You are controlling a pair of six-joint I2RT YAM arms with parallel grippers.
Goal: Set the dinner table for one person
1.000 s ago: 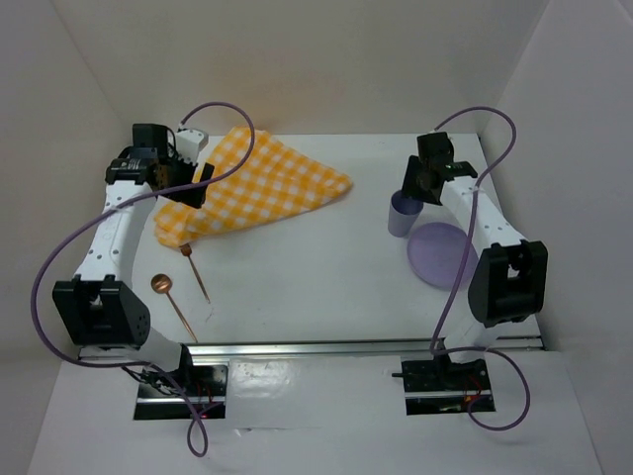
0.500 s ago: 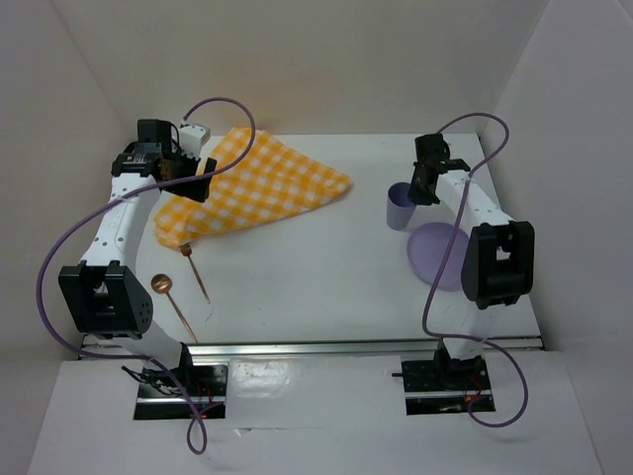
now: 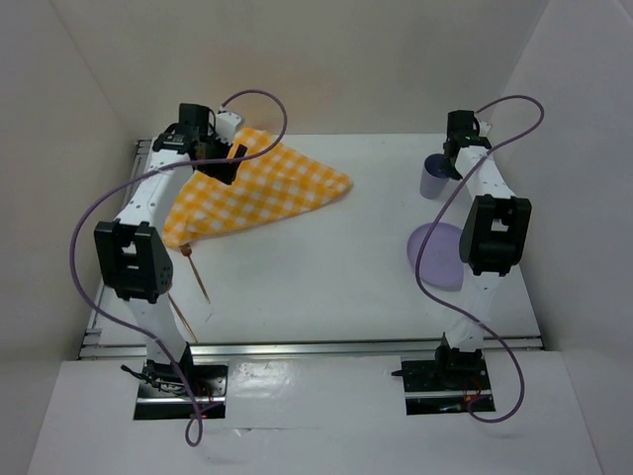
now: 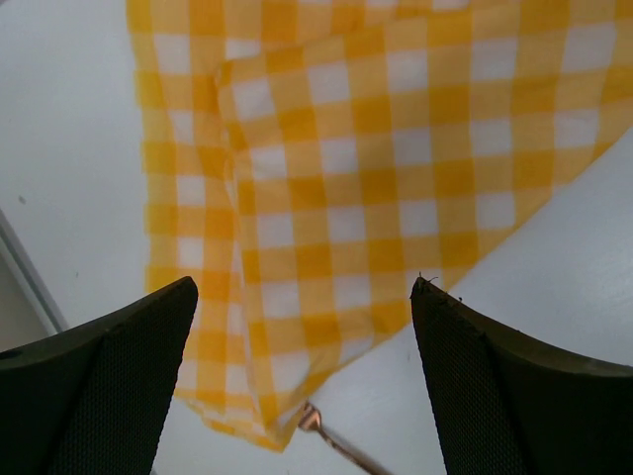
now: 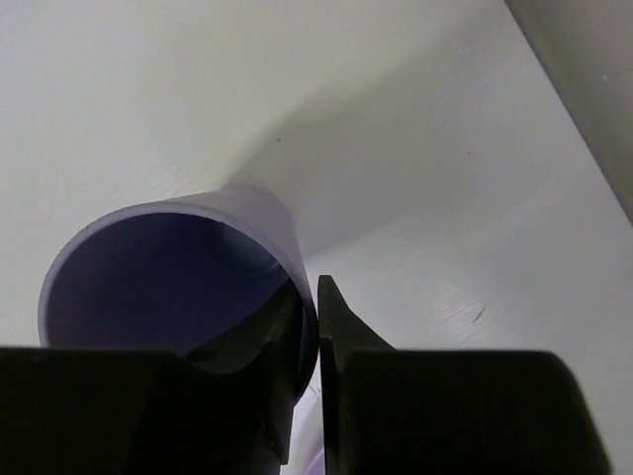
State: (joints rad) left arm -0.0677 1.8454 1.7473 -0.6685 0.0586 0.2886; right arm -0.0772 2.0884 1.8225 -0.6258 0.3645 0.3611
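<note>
R tool point(image 5: 316, 297) pinches purple cup point(image 5: 148, 267) rim, dinner table point(image 3: 326, 277) below; L tool point(image 4: 304, 292) wide (over checked cloth point(image 4: 376, 148)).

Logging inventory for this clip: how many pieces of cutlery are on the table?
2. One copper utensil lies at the checked cloth's near corner; the second utensil's handle shows beside the left arm, its head hidden. Others may lie under the cloth.

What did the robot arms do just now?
The right pincer shut on the purple cup and moved it toward the far right corner. The left pincer, open, moved farther back over the checked cloth. Cloth and purple plate stayed put.
</note>
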